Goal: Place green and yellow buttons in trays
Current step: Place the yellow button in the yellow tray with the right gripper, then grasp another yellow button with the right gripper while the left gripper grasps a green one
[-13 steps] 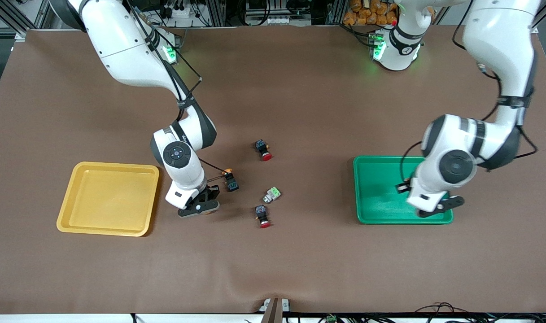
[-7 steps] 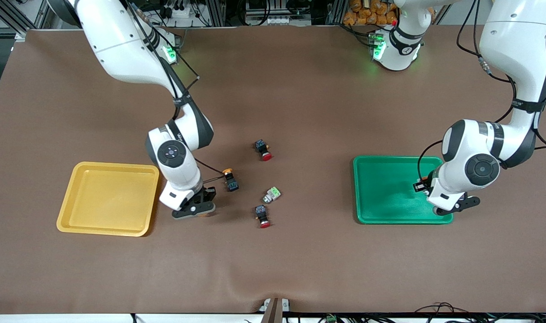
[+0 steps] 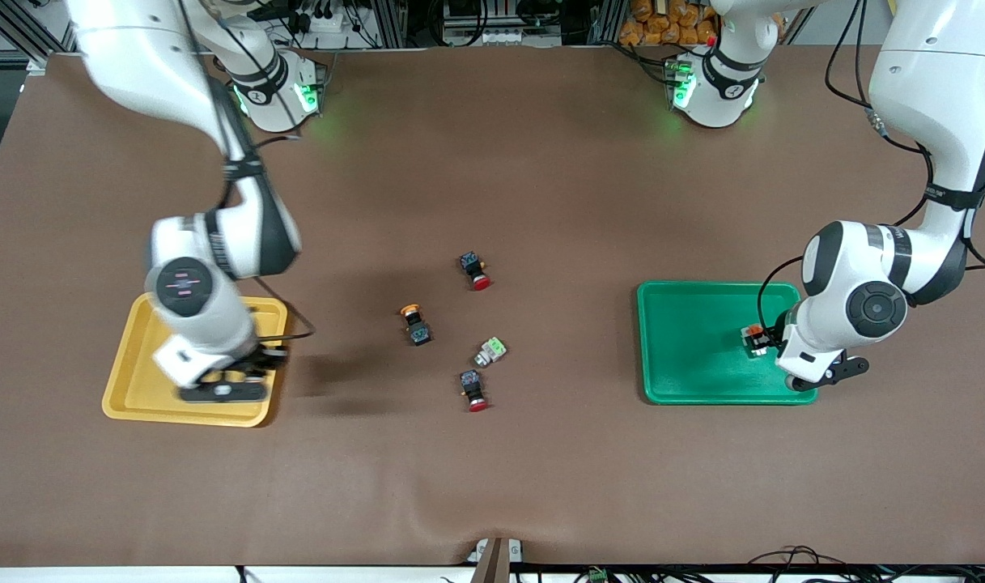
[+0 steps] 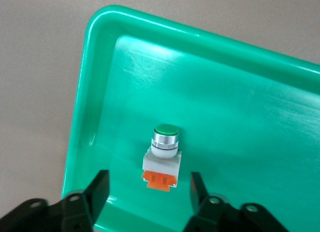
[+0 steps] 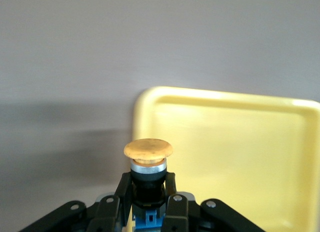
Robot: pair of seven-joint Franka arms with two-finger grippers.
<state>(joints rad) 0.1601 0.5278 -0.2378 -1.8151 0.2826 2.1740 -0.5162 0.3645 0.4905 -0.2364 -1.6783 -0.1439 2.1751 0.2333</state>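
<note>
**Two buttons sorted to trays by colour**

The right gripper [image 3: 221, 387] is shown over the yellow tray [image 3: 136, 389], its fingers clamped on the black-blue body of a yellow-capped button [image 5: 148, 149], held cap-forward so that it can be set down inside the rim. The left gripper [image 3: 820, 376] is held over the green tray [image 3: 686, 340] at the edge toward the left arm's end of the table, its fingers apart; a green-capped button [image 4: 164, 154] with an orange block lies in that tray between them, untouched, apparently released. On the table between the trays are seen a second yellow-capped button [image 3: 413, 322], a light-green button [image 3: 490, 351] and two red-capped buttons [image 3: 474, 270], the latter not wanted.
</note>
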